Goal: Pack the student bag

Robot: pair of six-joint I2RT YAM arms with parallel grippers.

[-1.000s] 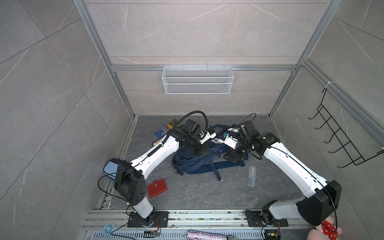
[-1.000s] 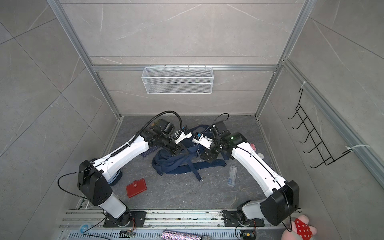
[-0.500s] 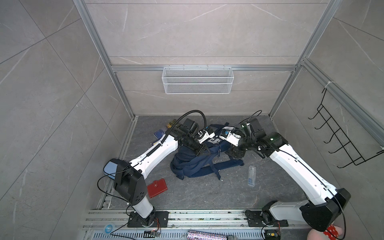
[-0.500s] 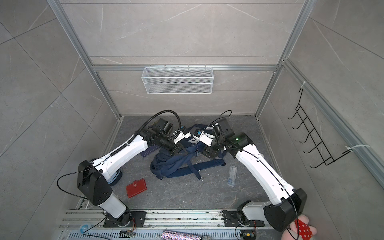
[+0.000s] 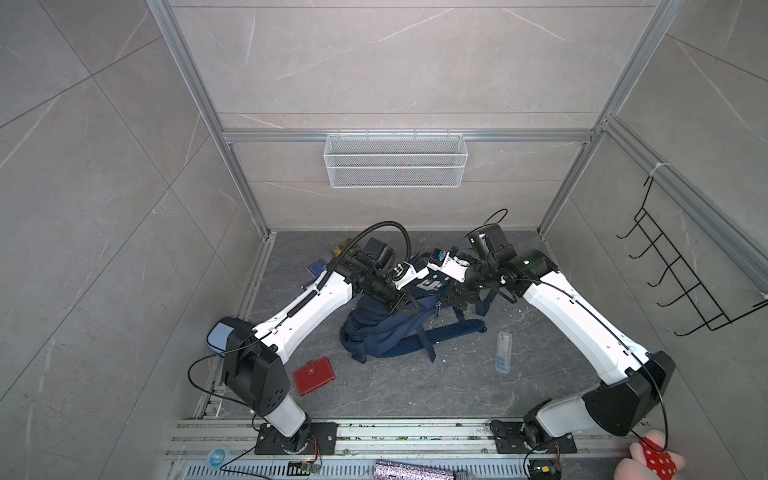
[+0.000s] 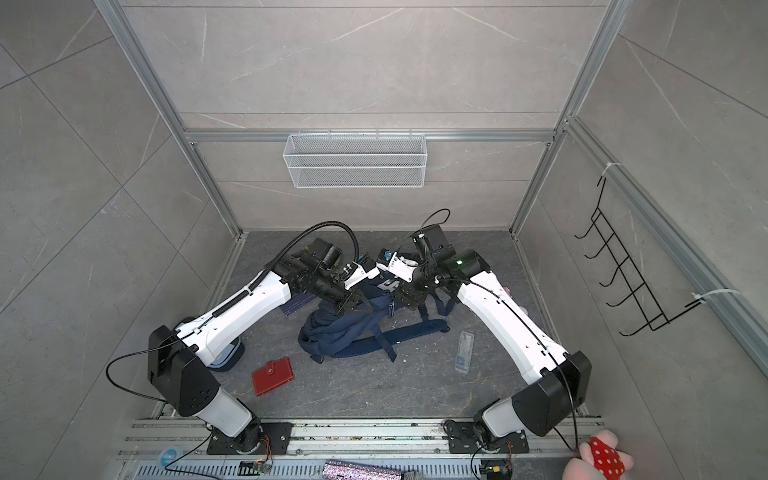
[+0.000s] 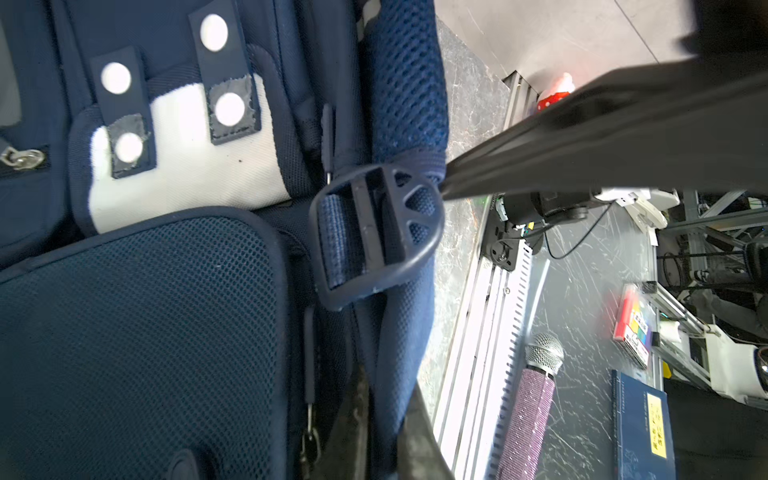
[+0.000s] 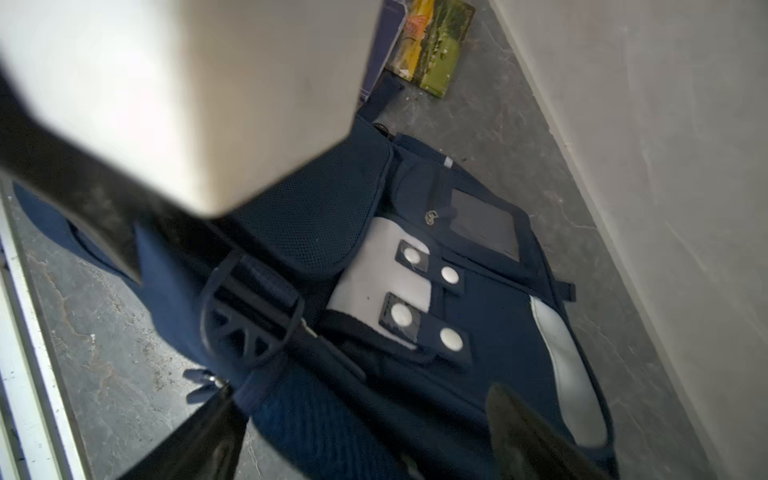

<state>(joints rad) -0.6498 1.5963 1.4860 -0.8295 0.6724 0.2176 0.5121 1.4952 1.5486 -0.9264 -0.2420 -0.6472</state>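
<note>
Right hand has spread open; left hand pinches student bag, lying near-left to far-right

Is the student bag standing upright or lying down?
Lying down: the student bag slumps on the floor, its shoulder strap stretched out flat.

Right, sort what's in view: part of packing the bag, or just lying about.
Likely part of the job: backpack, red wallet, clear case, light-blue pouch, picture book.
Just lying about: wire basket, wall hooks, plush toy, microphone.
</note>
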